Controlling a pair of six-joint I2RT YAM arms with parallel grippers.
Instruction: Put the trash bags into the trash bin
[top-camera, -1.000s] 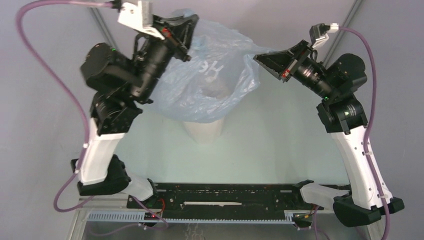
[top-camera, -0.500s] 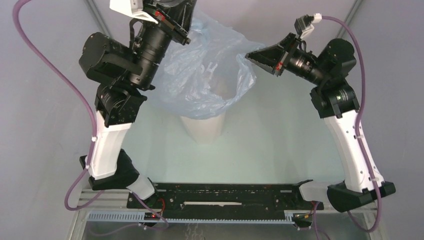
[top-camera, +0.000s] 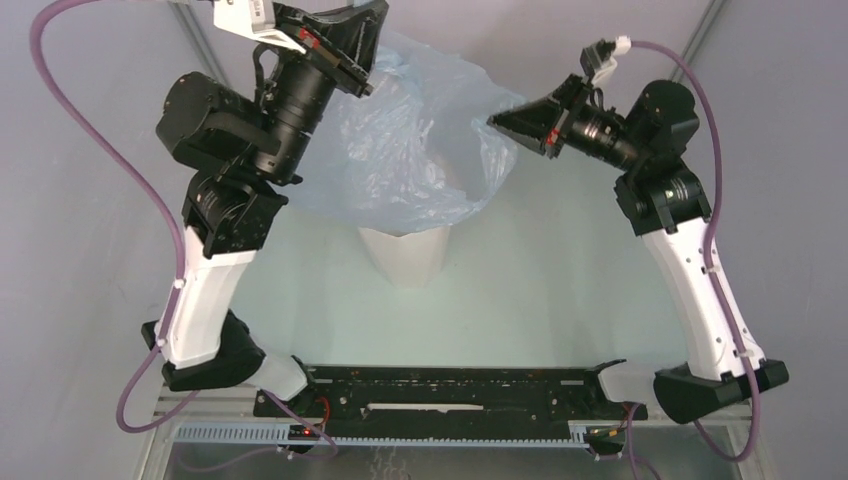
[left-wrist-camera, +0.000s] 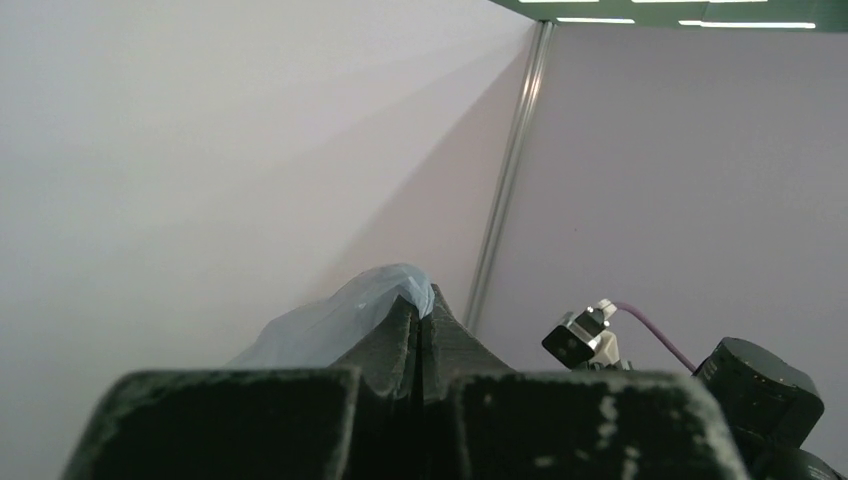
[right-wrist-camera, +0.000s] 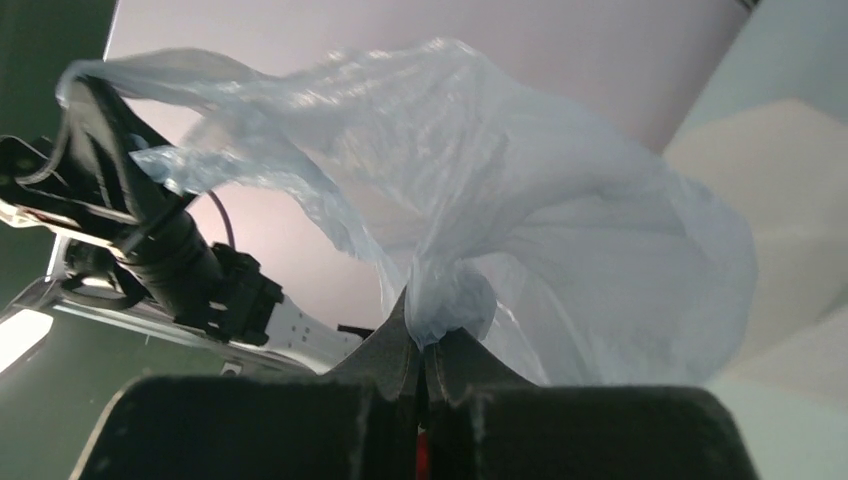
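My left gripper (left-wrist-camera: 421, 312) is pressed together, and its wrist view shows pale blue film of the bag (top-camera: 410, 150) pinched between the closed fingers. My right gripper (right-wrist-camera: 425, 345) is clamped tight too, with a bunched fold of the bag's opposite edge caught at its tips. Both arms hold the bag raised and stretched between them. Its body hangs over the bin (top-camera: 405, 255) and covers the bin's top; I cannot tell whether any of it lies inside. The bin stands upright on the table (top-camera: 560, 290), midway between the arms. I count one bag, one bin and two grippers, both gripping the bag.
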